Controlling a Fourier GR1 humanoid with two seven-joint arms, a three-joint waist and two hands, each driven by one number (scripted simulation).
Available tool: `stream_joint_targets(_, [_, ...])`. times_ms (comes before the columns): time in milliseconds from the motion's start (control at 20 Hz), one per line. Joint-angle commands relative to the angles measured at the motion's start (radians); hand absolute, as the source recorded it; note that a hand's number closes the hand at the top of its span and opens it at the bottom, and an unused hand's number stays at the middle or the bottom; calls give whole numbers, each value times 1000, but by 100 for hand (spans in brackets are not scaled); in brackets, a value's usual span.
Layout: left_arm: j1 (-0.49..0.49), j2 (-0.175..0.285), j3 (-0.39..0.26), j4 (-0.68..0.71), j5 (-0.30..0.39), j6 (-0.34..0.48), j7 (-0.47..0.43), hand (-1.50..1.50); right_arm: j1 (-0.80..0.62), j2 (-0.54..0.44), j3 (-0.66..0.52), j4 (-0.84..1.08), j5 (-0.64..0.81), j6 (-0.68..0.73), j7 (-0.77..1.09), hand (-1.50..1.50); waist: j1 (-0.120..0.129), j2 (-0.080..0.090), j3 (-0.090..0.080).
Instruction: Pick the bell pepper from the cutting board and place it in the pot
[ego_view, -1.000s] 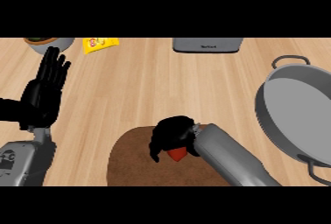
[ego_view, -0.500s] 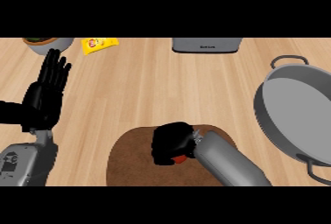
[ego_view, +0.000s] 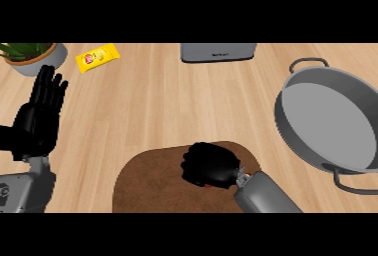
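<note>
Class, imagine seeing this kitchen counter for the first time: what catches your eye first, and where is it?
The right hand, low in the middle, is curled round a mostly hidden red bell pepper over the brown cutting board. A large grey pot fills the right side, nothing in it. The left hand rests open at the left edge, fingers up.

We see a dark brown cutting board (ego_view: 151, 187), a pale wood-grained counter (ego_view: 170, 105) and a plain grey pot (ego_view: 325, 125). The right hand (ego_view: 210, 165) is black, the bell pepper (ego_view: 210, 186) red, the packet (ego_view: 98, 57) yellow with a red mark.
</note>
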Motion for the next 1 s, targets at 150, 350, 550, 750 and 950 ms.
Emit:
stream_joint_targets(150, [26,10,31,-6,8,14,11,0,337,63,-43,-293,11,-87,311,150,-51,2,7])
stream_joint_targets(350, [35,17,38,-15,14,4,7,0,486,29,-72,-541,66,-163,441,150,-46,6,7])
stream_joint_targets(550, [49,15,21,-37,19,-20,5,0,586,30,-114,-838,78,-164,545,150,-8,14,7])
stream_joint_targets(750, [5,10,8,-46,30,-27,33,0,685,-5,-211,-1109,43,-121,610,150,20,27,8])
stream_joint_targets(950, [-3,-9,-5,-24,14,-29,10,0,733,-48,-365,-1304,-92,-16,647,150,60,38,9])
